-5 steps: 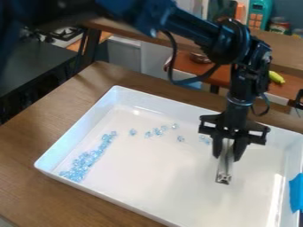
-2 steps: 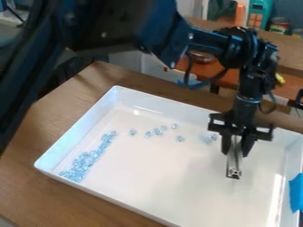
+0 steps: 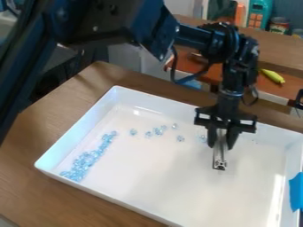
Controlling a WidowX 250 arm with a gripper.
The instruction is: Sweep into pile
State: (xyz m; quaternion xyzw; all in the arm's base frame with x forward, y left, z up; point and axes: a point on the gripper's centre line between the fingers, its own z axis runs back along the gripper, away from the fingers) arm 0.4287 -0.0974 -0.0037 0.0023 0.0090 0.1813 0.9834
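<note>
My gripper (image 3: 221, 142) hangs over the right half of the white tray, shut on a narrow metal bar (image 3: 219, 155) that points down toward the tray floor. Whether the bar touches the floor, I cannot tell. Light blue clear beads (image 3: 86, 160) lie in a dense slanting band along the tray's left side. Several loose beads (image 3: 158, 131) are scattered near the back wall, between that band and the gripper. One bead (image 3: 202, 138) shows just left of the gripper, partly hidden behind it.
The tray's raised rim (image 3: 112, 203) runs around the work area on a wooden table (image 3: 35, 133). Blue tape (image 3: 296, 191) is stuck at the right wall. Behind stands a toy kitchen counter (image 3: 290, 87) with a yellow banana (image 3: 273, 76).
The gripper with the bar first moved right and slightly back, then came left again. The upper arm swung further into view at the upper left. The beads look unmoved.
</note>
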